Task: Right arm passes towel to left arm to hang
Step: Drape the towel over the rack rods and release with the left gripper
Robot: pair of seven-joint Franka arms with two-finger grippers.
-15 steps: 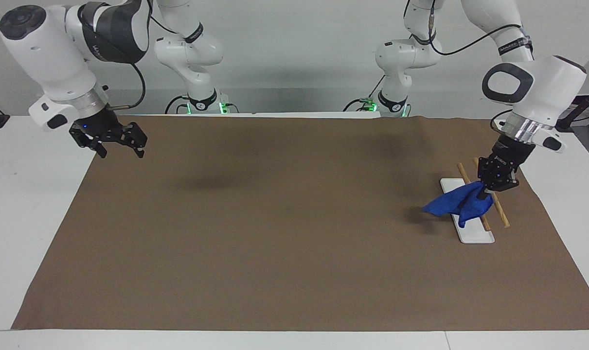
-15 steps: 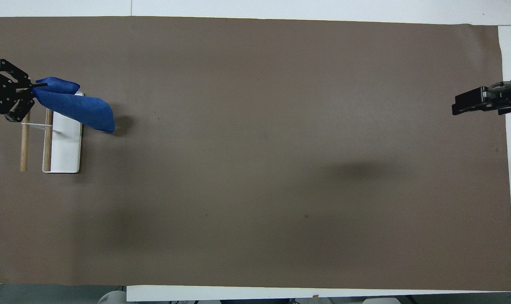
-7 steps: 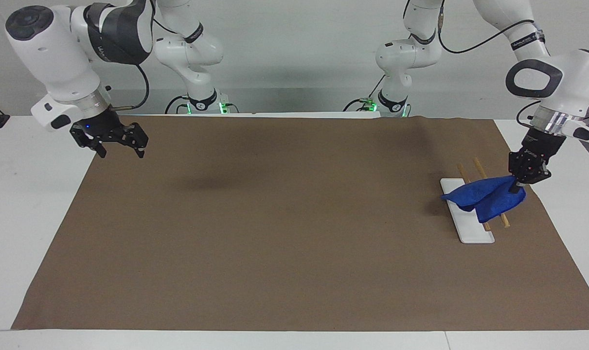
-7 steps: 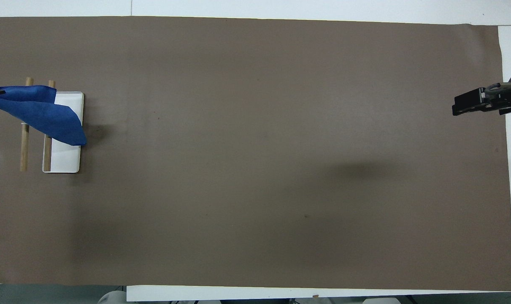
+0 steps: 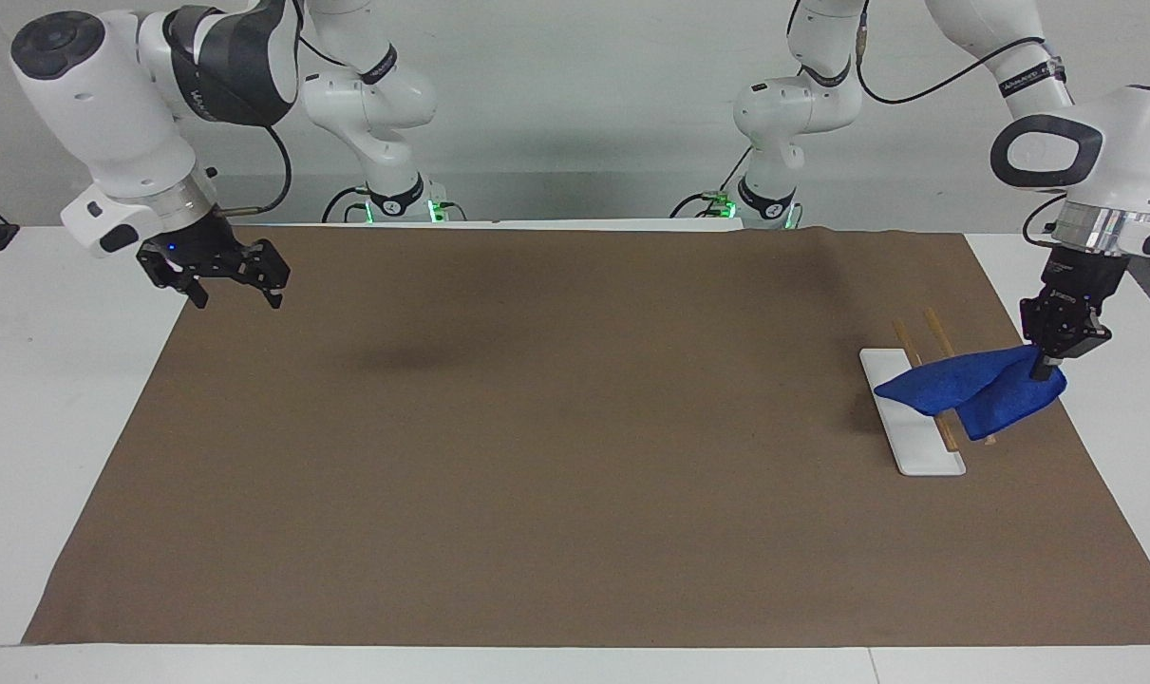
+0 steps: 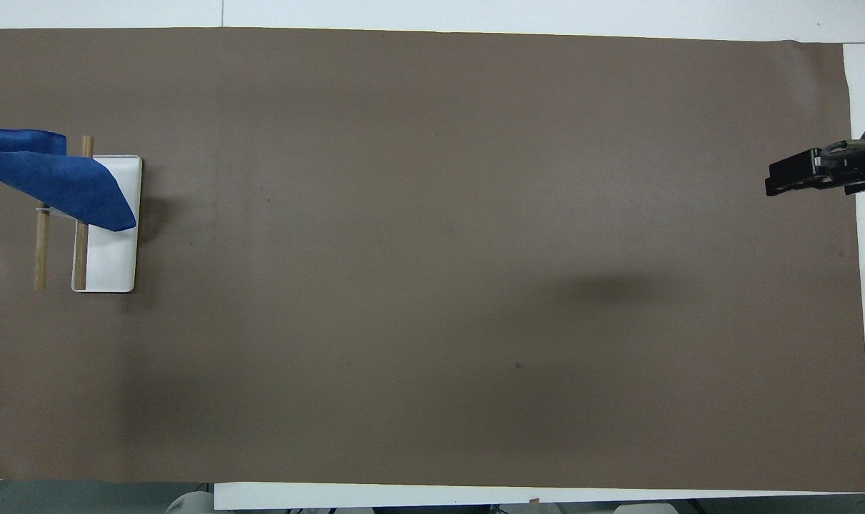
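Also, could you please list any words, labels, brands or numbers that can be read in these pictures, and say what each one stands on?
None can be read with certainty.
Light lettering on the right arm's dark grey joint shell: too small to read.
Band with lettering on the left arm's upper link: too small to read.
Small white print on the left gripper: blurred.
Marks on the two arm bases: unreadable.
The towel, rack base and brown mat carry no text.

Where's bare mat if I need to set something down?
The brown mat is bare from the open right gripper to the white rack base. It is crowded only at the wooden rails, where the shut left gripper holds the blue towel.
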